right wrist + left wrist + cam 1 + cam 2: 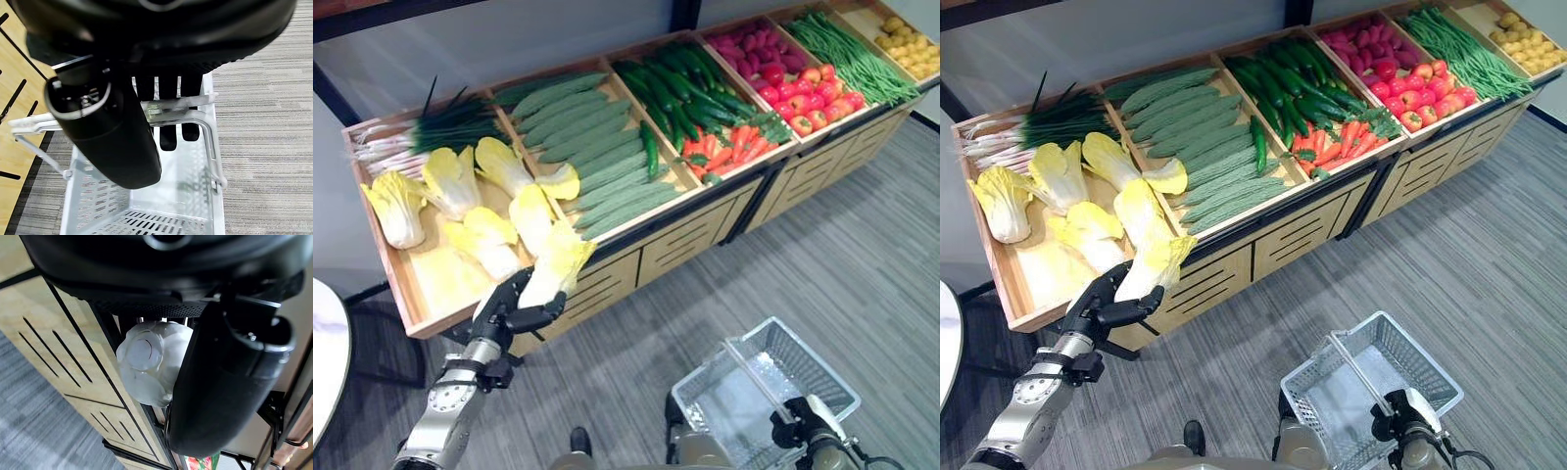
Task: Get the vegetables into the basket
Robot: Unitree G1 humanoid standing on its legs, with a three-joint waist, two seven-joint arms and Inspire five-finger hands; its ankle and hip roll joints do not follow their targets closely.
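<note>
My left hand (505,313) is shut on a pale yellow napa cabbage (553,266) at the front edge of the leftmost crate (411,294); the cabbage's white stem end (146,360) shows between thumb and fingers in the left wrist view. More cabbages (450,181) lie in that crate. Low on the right, my right hand (803,416) is shut on the handle (195,117) of a white plastic basket (803,377), which hangs empty over the floor.
A long wooden produce stand (705,230) runs from left to far right, holding scallions (431,132), cucumbers (597,147), green peppers and carrots (729,147), tomatoes (813,98), green beans (852,54) and potatoes. Grey carpet (862,245) lies in front. A white round table edge (328,362) sits at left.
</note>
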